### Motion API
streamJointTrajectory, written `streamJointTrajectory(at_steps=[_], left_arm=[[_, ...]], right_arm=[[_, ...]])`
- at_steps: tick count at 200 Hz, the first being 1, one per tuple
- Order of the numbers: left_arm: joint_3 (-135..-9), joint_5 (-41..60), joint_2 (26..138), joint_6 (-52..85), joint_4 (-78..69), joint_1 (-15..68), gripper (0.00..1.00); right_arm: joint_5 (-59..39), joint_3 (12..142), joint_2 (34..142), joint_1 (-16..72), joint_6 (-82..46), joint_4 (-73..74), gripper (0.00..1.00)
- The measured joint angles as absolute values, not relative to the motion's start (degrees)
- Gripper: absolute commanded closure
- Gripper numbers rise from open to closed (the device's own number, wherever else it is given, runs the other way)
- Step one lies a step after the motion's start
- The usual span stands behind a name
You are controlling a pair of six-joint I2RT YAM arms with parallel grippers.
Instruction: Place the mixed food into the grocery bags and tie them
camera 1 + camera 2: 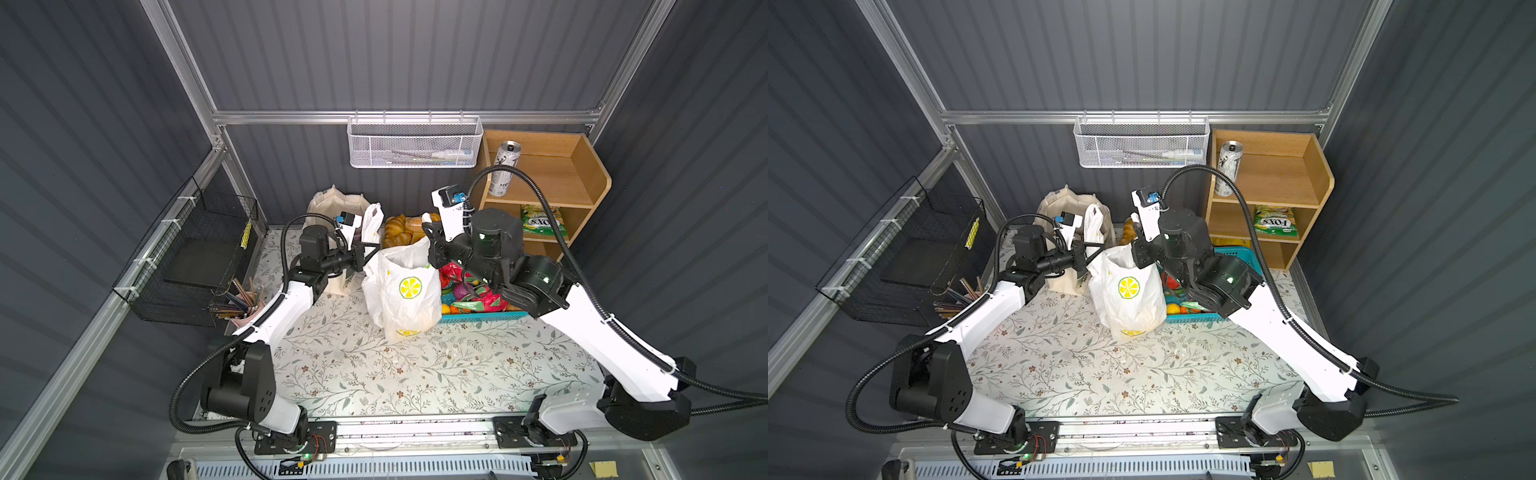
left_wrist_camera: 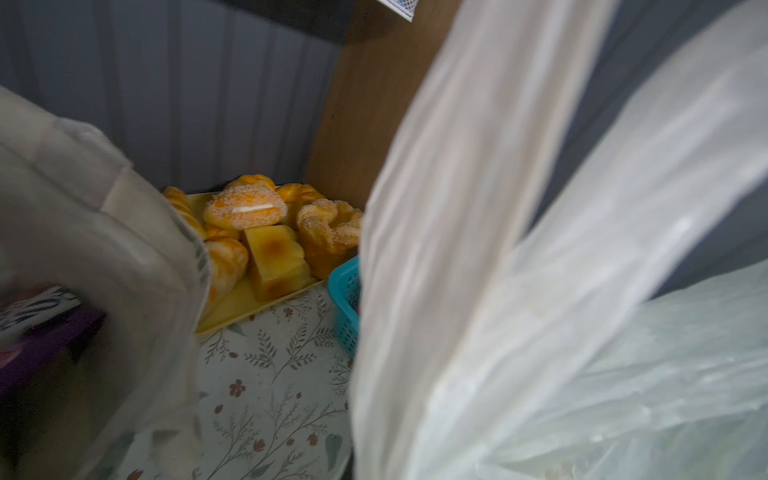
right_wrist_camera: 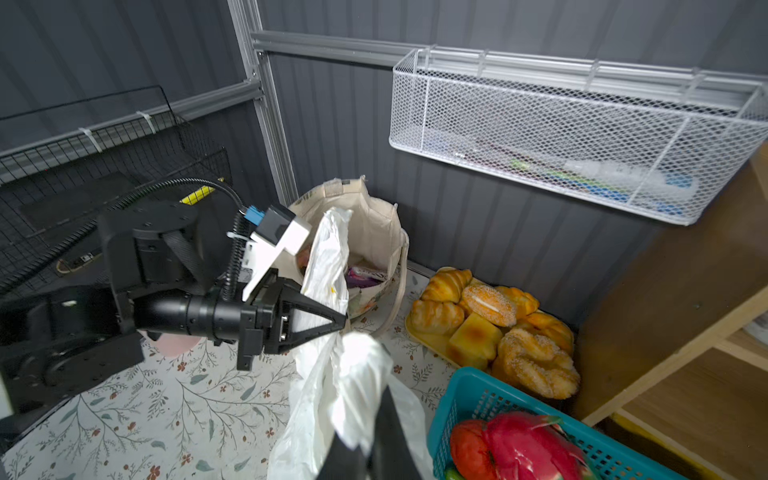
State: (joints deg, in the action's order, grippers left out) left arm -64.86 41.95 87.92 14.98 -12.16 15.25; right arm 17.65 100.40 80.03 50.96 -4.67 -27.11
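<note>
Above the floral counter (image 1: 374,374), with your left claw (image 3: 341,322) pinching one handle of the upright thin white lemon-printed plastic carrier bag (image 1: 405,291) and your right claw (image 1: 426,227) pinching the other, cross them slowly, keeping both taut so nothing slips.

The left wrist view gives me mostly blur: the plastic carrier (image 2: 540,291) smears across it and runs off the edges, and the canvas tote (image 2: 83,199) is soft, with something purple (image 2: 41,345) inside I cannot identify. In the right wrist view the right gripper (image 3: 380,411) is cut off by the edge, tips buried in carrier film. In both top views the right arm (image 1: 536,282) covers most of the teal basket (image 1: 482,318).
</note>
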Motion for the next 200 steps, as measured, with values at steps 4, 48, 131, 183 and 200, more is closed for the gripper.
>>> streamJointTrajectory(at_steps=[4,48,131,183,200], left_arm=[[-65.01,42.39,88.36,15.14,-12.45,15.33,1.00],[-65.32,43.13,90.08,12.80,-9.39,15.40,1.00],[-65.30,40.34,86.37,2.31,-0.05,15.40,1.00],[-67.85,47.72,87.02,-4.80,7.55,15.40,1.00],[-72.14,50.76,89.41,-6.39,10.04,15.40,1.00]], right_arm=[[17.54,101.01,80.34,50.96,-4.67,-27.09,1.00],[15.73,103.18,85.97,50.94,-5.04,-28.36,1.00],[3.38,98.59,87.20,48.84,-0.84,-33.04,1.00],[-11.00,99.29,87.26,41.30,3.95,-32.71,1.00],[-14.72,102.37,89.21,40.18,5.30,-33.74,1.00]])
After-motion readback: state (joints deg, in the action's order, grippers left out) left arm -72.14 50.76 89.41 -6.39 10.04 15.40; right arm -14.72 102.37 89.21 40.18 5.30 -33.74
